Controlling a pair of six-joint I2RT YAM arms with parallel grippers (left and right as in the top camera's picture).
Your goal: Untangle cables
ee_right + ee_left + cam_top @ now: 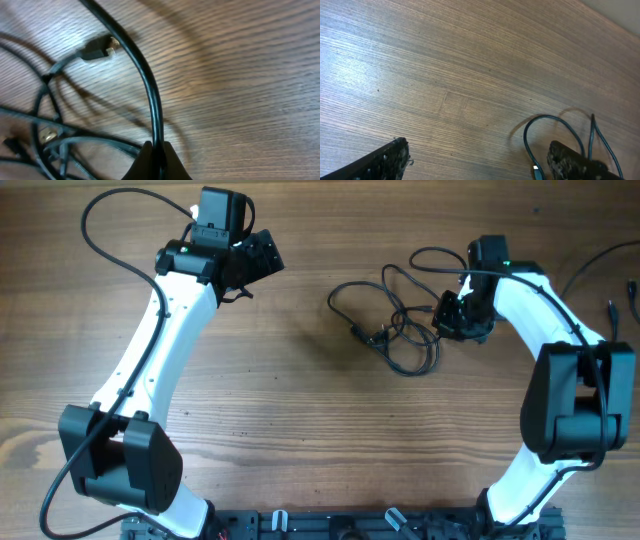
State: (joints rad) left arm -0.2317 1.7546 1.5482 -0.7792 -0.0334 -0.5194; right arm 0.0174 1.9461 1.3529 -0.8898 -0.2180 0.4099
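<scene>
Right pincer point(155, 160) pinching one of the thin black cables point(151, 95).
Loose glossy loops lie on the wood-grain worktop point(300, 410); left pincer point(255, 255), spread, sits well left of the cables, open wood between.

robot arms: two, the left arm point(150, 350) and the right arm point(540, 310).
grippers: two, one per arm, the left gripper point(265, 255) and the right gripper point(448, 318).
fingers point(385, 160): two on each gripper, four in all.
cables point(400, 320): one tangled heap, and more cable at the right edge beyond the right arm; the strands cross too densely to count the separate cords with certainty.
plug ends point(100, 48): one clear from overhead, at least two in the right wrist view.
table point(300, 430): one.
</scene>
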